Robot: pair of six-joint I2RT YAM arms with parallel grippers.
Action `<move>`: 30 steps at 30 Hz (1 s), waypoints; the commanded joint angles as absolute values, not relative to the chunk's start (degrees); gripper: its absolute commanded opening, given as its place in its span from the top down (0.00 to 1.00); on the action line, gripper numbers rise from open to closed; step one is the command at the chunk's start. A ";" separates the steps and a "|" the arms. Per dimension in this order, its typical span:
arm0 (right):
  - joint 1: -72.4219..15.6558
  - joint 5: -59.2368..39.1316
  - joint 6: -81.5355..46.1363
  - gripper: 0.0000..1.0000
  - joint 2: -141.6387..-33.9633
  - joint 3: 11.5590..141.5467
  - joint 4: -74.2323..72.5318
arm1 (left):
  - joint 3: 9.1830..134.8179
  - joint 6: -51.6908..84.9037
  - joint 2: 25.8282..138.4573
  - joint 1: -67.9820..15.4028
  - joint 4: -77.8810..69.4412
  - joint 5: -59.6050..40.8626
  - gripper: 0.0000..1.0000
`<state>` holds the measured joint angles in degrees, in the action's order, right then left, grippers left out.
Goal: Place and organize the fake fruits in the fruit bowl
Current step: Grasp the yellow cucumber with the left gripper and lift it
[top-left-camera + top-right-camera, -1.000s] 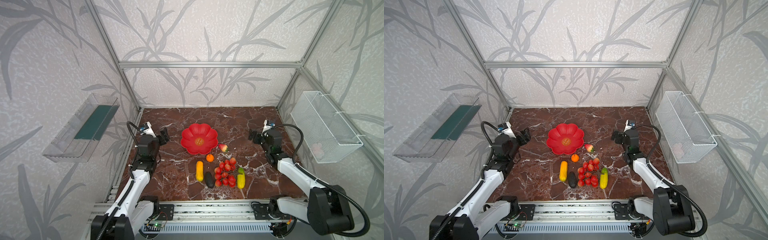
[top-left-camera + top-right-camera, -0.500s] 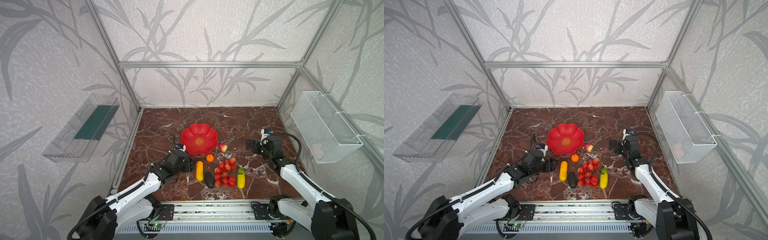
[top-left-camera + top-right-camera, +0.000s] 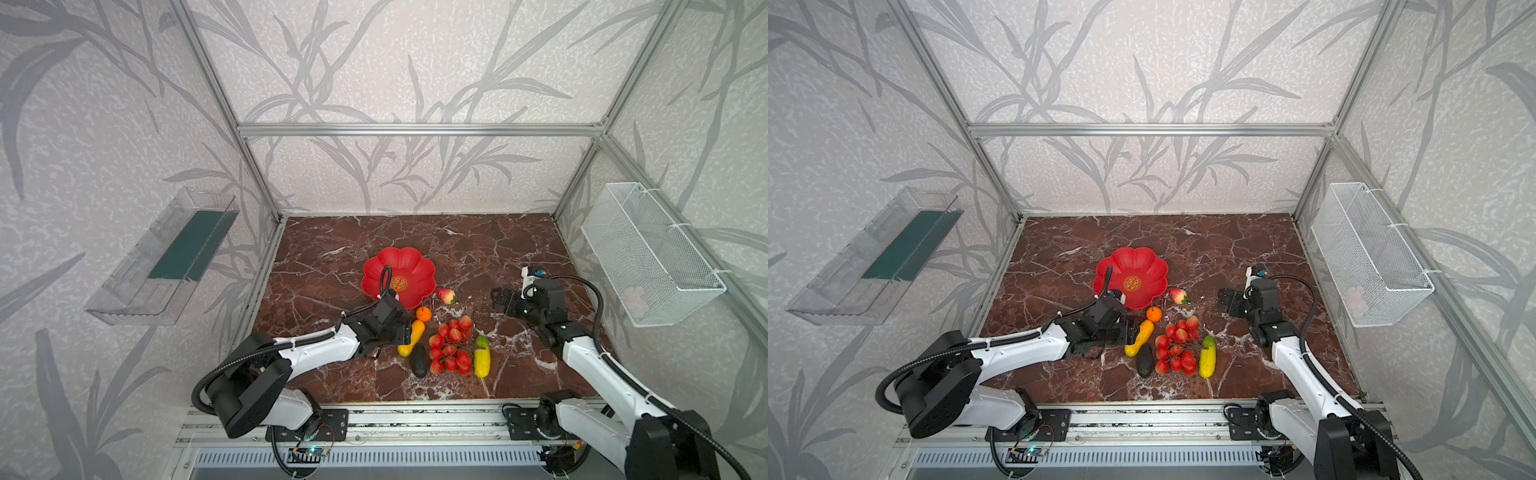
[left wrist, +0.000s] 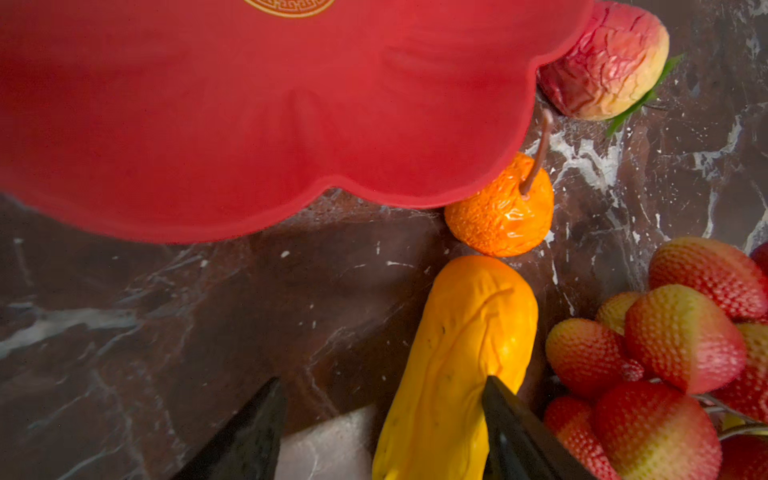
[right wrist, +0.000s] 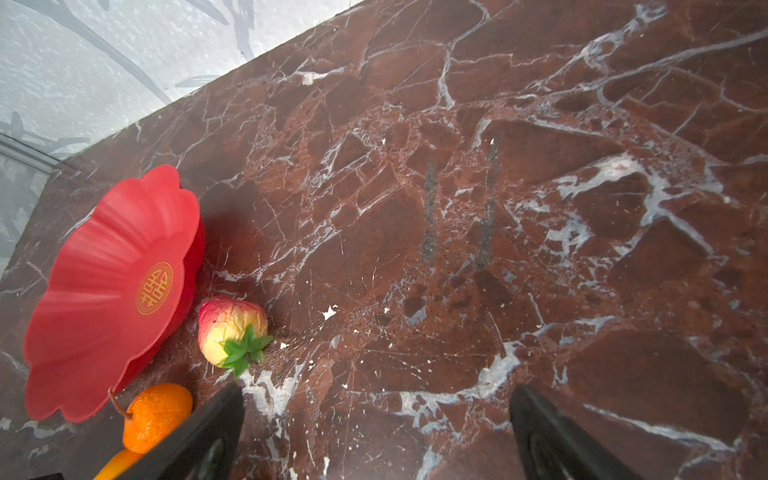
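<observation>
Our left fingers (image 4: 249,432) swung in from side, now parted astride orange-yellow mango (image 4: 461,357), unclamped; right fingers (image 5: 199,432) wide, empty. Mango likely light, slippery: pinch mid-body.

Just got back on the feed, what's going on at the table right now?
The left tool sits low over the orange-yellow plastic mango, jaws open astride it, one finger at its side, the other clear; nothing is gripped yet. The right tool hangs open over the marble table near the red-and-cream plastic strawberry. The glossy red scalloped fruit bowl is empty: the small orange tangerine, bunch of red berries, dark avocado and yellow-green mango all lie on the table.
</observation>
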<state>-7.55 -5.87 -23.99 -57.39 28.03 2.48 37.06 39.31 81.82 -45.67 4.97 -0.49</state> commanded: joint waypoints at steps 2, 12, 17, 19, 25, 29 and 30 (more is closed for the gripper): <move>-7.56 -5.49 -23.93 0.00 -55.31 27.25 4.32 | 37.57 40.96 85.21 -46.72 7.22 -1.35 0.25; -7.54 -5.72 -23.78 0.00 -53.88 26.45 4.92 | 38.24 40.54 80.02 -48.91 11.16 0.07 0.25; -7.56 -5.72 -23.56 0.00 -53.53 26.32 4.99 | 38.46 38.44 77.86 -48.98 10.47 0.26 0.23; -7.56 -5.78 -23.56 0.00 -53.53 26.28 5.06 | 39.17 38.05 79.49 -48.96 10.20 0.24 0.23; -7.56 -5.72 -23.49 0.00 -52.24 26.20 6.28 | 42.58 37.53 87.32 -49.59 8.30 -2.19 0.23; -7.56 -5.72 -23.25 0.00 -50.44 25.86 7.41 | 44.43 37.80 91.21 -49.75 7.77 -2.64 0.29; -7.56 -5.71 -23.21 0.00 -50.13 25.82 7.55 | 44.69 37.69 91.74 -49.79 7.82 -2.92 0.33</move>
<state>-7.57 -5.87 -23.92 -51.64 26.41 6.07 43.11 37.78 90.08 -49.52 8.05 -2.37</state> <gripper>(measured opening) 0.993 0.694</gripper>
